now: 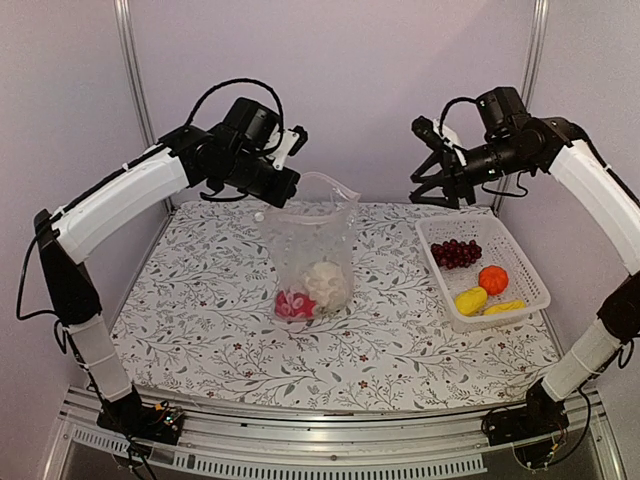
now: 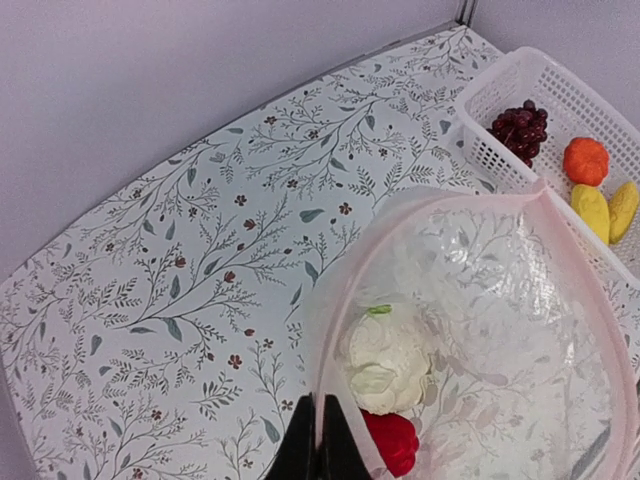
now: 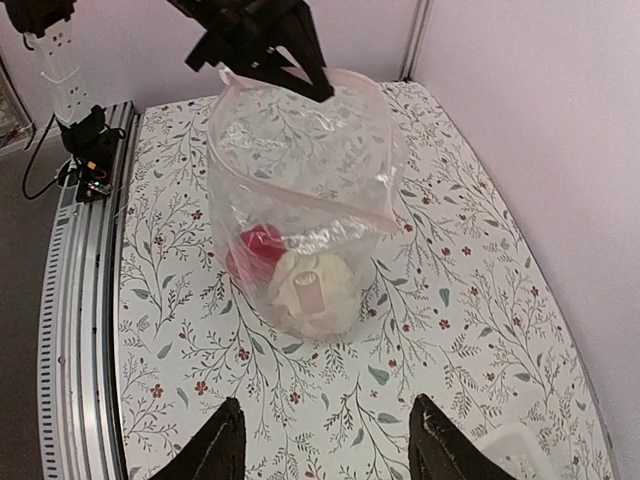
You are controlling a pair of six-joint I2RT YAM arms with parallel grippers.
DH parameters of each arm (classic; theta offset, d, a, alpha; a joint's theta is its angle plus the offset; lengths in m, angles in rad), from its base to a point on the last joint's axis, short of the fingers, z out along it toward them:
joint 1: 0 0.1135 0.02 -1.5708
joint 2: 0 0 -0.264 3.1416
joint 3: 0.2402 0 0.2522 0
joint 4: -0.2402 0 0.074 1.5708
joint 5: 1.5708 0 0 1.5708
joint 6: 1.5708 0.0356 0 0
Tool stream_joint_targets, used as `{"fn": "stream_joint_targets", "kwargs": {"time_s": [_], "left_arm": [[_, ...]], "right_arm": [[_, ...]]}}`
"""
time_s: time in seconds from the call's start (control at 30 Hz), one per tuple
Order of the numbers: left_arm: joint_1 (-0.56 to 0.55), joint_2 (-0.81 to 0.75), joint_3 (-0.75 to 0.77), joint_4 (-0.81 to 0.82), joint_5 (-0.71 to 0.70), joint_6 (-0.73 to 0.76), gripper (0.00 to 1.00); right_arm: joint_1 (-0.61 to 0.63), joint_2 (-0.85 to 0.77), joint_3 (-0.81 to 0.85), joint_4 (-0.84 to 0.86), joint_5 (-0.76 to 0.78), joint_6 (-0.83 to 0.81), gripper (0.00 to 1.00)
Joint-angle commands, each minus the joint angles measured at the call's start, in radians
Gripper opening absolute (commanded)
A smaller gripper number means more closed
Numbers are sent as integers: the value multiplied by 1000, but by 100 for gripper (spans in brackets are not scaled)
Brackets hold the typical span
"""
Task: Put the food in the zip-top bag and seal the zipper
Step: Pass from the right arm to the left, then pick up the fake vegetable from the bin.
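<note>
The zip-top bag (image 1: 310, 245) stands upright in the middle of the table with its mouth wide open. My left gripper (image 1: 288, 192) is shut on the left side of its rim (image 2: 320, 440). The zipper (image 2: 470, 195) shows as a pinkish strip along the open mouth. A white cauliflower (image 2: 385, 355) and a red pepper (image 2: 393, 440) lie at the bottom of the bag. My right gripper (image 1: 436, 193) hangs open and empty above the basket's far end, right of the bag (image 3: 300, 170). The grapes (image 1: 455, 252), orange piece (image 1: 492, 279), lemon piece (image 1: 470, 299) and banana (image 1: 503, 307) lie in the basket.
The white mesh basket (image 1: 432, 262) stands at the right of the floral mat, close to the right wall. Metal frame posts rise at the back corners. The rail with both arm bases runs along the near edge.
</note>
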Motion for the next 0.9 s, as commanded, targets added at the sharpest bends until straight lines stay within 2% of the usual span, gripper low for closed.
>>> {"fn": "stream_joint_targets", "kwargs": {"time_s": [0.0,0.1,0.23,0.47,0.63,0.77,0.87], "left_arm": [[13,-24,-55,21,-8,-27,0],[13,-10,-48,21,10,-31,0],[16,-6,-40,42,3,-21,0],[17,-7,-52,72,25,0,0],[17,-15,-81,97,42,-4,0],[17,-40,-145,149,50,-30,1],[16,-52,-178,183,61,-42,1]], "right_arm": [[-214,-22,-146,-47,-110,57,54],[-350,-16,-284,-17,-80,66,54],[-432,-13,-420,35,36,77,55],[-446,-48,-580,74,301,53,56],[-446,-79,-621,47,351,31,60],[-454,-81,-628,73,418,60,70],[-462,-63,-613,98,451,95,73]]}}
